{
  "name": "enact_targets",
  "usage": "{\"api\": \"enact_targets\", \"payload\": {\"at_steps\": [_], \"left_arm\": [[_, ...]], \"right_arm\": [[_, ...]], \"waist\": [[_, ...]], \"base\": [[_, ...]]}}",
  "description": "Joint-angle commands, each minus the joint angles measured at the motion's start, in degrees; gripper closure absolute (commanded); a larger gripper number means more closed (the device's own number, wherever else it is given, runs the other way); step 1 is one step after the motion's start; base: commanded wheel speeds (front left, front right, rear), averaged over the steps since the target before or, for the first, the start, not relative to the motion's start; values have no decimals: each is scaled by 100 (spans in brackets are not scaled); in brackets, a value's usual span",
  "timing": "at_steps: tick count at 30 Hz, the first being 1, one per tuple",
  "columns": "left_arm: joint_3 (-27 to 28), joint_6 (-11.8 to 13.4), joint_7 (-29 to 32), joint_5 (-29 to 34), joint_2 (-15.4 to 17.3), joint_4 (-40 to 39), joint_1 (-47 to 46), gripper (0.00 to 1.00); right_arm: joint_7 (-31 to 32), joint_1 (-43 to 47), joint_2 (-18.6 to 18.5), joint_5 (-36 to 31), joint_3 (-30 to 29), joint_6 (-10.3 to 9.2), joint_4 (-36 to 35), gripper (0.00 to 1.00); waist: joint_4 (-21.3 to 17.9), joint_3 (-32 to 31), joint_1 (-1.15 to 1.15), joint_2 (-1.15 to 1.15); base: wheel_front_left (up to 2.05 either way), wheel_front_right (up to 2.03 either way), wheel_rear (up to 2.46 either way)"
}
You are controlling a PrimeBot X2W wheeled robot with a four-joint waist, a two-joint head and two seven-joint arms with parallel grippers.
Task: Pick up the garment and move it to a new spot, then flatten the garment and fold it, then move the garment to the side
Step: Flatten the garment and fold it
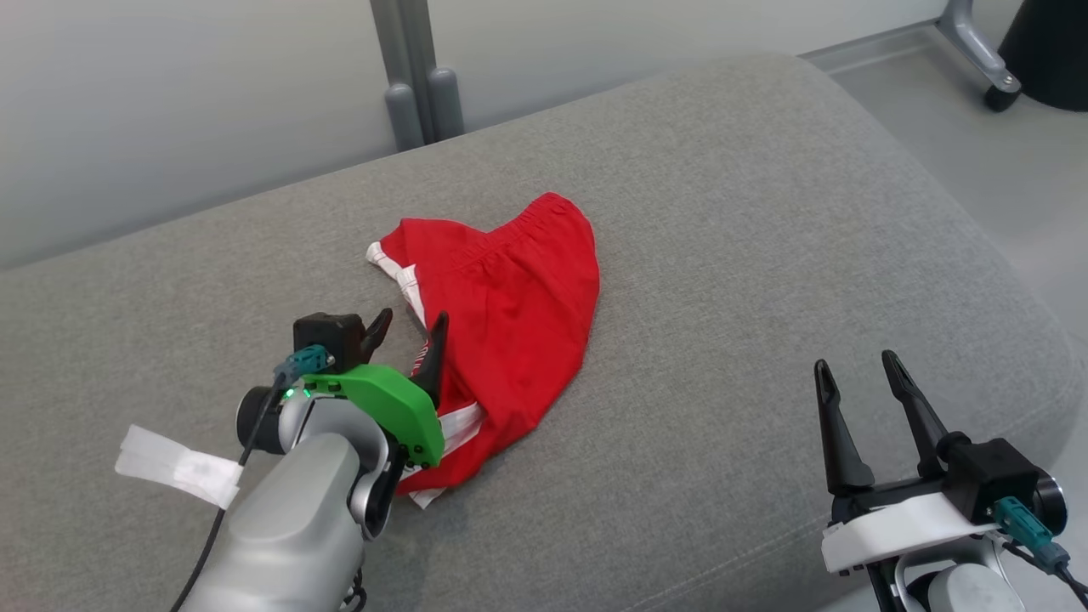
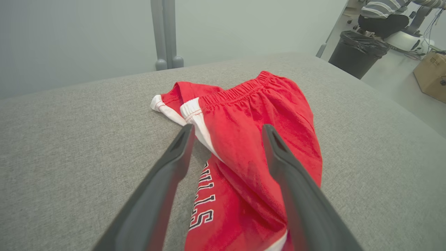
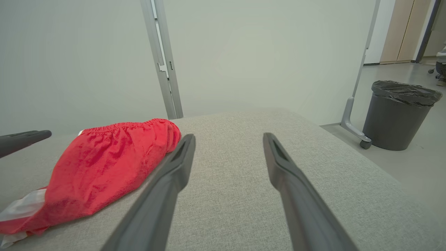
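The garment (image 1: 510,314) is a pair of red shorts with white side stripes and black lettering, lying rumpled on the grey cushion (image 1: 765,255) near its middle. My left gripper (image 1: 410,325) is open over the garment's left edge, one finger on each side of the white stripe, holding nothing. The left wrist view has the garment (image 2: 258,139) spread between and beyond the open fingers. My right gripper (image 1: 857,365) stands open and apart from the garment at the cushion's front right. From the right wrist the garment (image 3: 104,170) lies to the left of the gripper (image 3: 228,139).
A white label (image 1: 178,466) is attached to the cable on my left arm. A black bin (image 3: 400,115) stands on the floor to the right, near a wheeled grey stand leg (image 3: 353,129). A cardboard box (image 2: 432,75) and a seated person (image 2: 383,14) are far off. The cushion drops away at right.
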Motion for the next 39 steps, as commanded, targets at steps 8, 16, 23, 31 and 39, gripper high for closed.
{"api": "enact_targets", "payload": {"at_steps": [8,16,23,31,39], "left_arm": [[205,-81,217,-343,-158,1087,-565,0],[266,-111,351,-510,-280,1585,-752,100],[168,-124,21,-335,-338,1369,-989,100],[-611,60,-8,334,-354,-122,-646,100],[-2039,365,59,-77,-351,-807,-202,100]], "right_arm": [[-14,-194,-19,42,55,0,-20,0],[-14,-233,-20,52,41,0,-19,0],[-14,-271,-20,37,14,0,-21,0],[-14,-300,-20,-5,-83,0,-88,0],[-14,-398,-20,-10,-17,0,-110,0]], "waist": [[-530,357,0,0],[-581,417,0,0],[-526,411,0,0],[-539,376,0,0],[-764,425,0,0]], "base": [[0,0,0],[0,0,0],[0,0,0],[0,0,0],[0,0,0]]}}
